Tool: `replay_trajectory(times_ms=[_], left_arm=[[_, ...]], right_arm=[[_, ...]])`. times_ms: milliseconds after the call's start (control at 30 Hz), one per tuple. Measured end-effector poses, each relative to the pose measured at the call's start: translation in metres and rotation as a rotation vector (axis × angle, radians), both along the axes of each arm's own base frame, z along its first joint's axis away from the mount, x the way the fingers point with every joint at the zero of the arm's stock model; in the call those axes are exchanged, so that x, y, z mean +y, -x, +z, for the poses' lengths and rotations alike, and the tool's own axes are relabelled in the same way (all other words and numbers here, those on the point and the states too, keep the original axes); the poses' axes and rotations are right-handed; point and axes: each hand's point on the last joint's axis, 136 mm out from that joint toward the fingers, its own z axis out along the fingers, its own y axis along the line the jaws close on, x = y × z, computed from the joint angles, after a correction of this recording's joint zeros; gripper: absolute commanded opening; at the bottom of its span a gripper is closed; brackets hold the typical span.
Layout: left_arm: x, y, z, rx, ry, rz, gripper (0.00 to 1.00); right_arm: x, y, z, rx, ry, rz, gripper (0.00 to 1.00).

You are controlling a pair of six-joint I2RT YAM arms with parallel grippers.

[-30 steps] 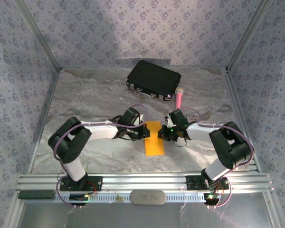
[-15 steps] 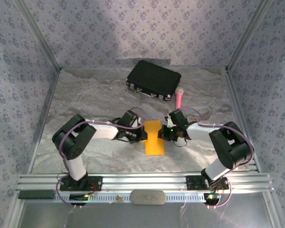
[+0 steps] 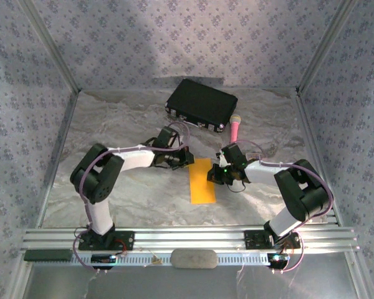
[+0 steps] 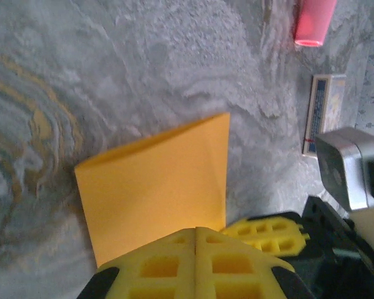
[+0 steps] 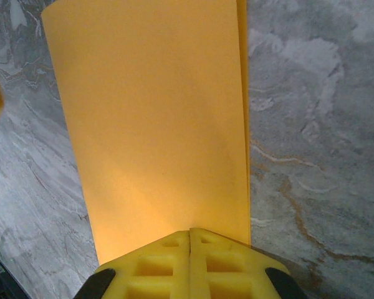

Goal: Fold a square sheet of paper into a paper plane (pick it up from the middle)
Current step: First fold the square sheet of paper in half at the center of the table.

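Aluminium rail (image 3: 187, 237) spans the near edge of the table (image 3: 112, 193), with both arm bases bolted to it and a grey oblong pad (image 3: 194, 258) lying on its near side.

Just past the rail, in the middle of the marbled grey table, lies the orange-yellow sheet of paper (image 3: 203, 182). It is folded flat into a long rectangle of 2 layers, with the lower layer's edge peeking out along 1 side in the right wrist view.

The right gripper (image 5: 191, 232) is shut, its yellow fingers pressed together at the paper's right edge. I cannot tell whether the tips touch the sheet.

The left gripper (image 4: 195, 229) is also closed, with nothing visibly between its fingers. It sits at the paper's far left corner, so the 2 arms flank the sheet from either side.

Beyond the right gripper a small white-and-blue card (image 4: 321, 115) lies flat on the table. Farther still is a pink microphone (image 3: 235, 129), near the paper's far end but apart from it.

A black case (image 3: 201, 104) lies just beside the microphone's head, close to the back wall.

Bare table stretches left of the left arm and along the far left. Patterned fabric walls (image 3: 25, 93) close in 3 sides — the right arm's elbow has the least room.
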Motion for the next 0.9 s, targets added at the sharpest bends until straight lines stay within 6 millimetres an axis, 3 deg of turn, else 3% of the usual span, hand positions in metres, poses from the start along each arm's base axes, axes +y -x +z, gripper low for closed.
replay_trajectory(times_ms=[200,267,367,433,533,667,733,900], left_arm=[[-0.001,-0.001,-0.033,0.066,-0.035,-0.004,0.00],[-0.001,-0.002,-0.032,0.071,-0.026,-0.006,0.00],[-0.001,-0.003,-0.032,0.074,-0.020,-0.004,0.00],[0.000,-0.004,-0.032,0.074,-0.018,-0.001,0.00],[0.001,-0.003,-0.033,0.077,-0.007,0.001,0.00],[0.001,-0.004,-0.033,0.077,0.006,0.004,0.00],[0.001,-0.004,-0.033,0.078,0.013,0.008,0.00],[0.001,-0.004,-0.033,0.076,0.019,0.012,0.00]], right_arm=[[0.000,0.000,0.000,0.001,0.001,0.000,0.00],[0.000,0.000,0.000,0.003,0.000,0.001,0.03],[0.000,0.001,0.002,0.001,-0.002,0.001,0.14],[-0.003,0.004,0.005,0.006,0.007,0.000,0.26],[-0.006,0.007,0.025,-0.023,-0.004,-0.021,0.42],[-0.009,0.012,0.052,-0.067,-0.054,-0.053,0.48],[-0.011,0.021,0.051,-0.049,-0.062,-0.063,0.48],[-0.022,0.059,0.021,0.072,-0.023,-0.078,0.45]])
